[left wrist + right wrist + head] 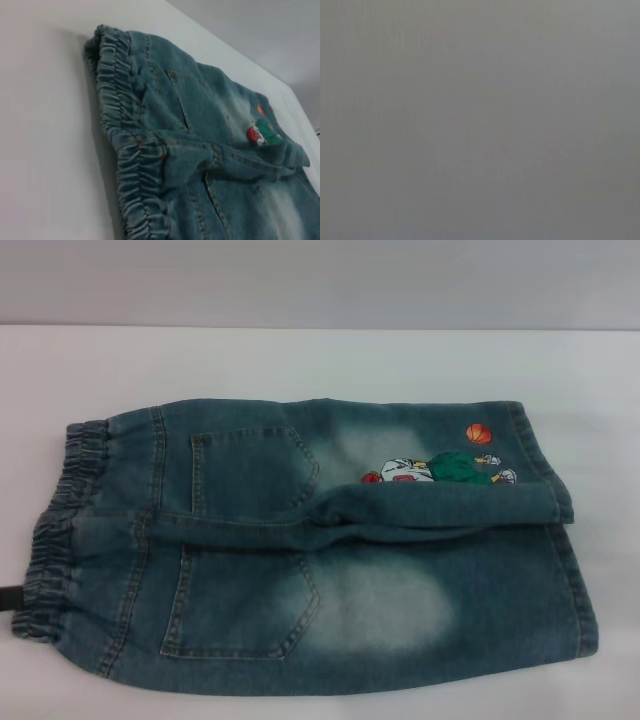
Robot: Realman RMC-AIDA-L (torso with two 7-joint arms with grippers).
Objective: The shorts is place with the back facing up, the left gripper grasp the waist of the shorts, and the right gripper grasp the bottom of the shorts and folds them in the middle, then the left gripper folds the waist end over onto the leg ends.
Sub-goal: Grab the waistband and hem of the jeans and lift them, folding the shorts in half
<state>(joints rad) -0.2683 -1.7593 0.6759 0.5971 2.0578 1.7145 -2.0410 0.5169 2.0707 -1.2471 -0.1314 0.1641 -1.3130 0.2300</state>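
Shorts [310, 550] lie flat, back pockets up, on the white table [300, 360], waist [55, 530] at 9 o'clock, hems [570, 540] at 3, so each arm gets its own end. Neither gripper shows clearly, can't tell their state

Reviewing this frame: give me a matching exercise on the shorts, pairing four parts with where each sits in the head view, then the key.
Column one:
1. waist
2. leg ends
3. orange basketball print
4. back patch pockets

Column two:
A. on the farther leg, near its hem
B. robot's right end of the shorts
C. robot's left end, ruffled
D. just inside the waistband, one on each leg

Pairs: 1-C, 2-B, 3-A, 4-D.
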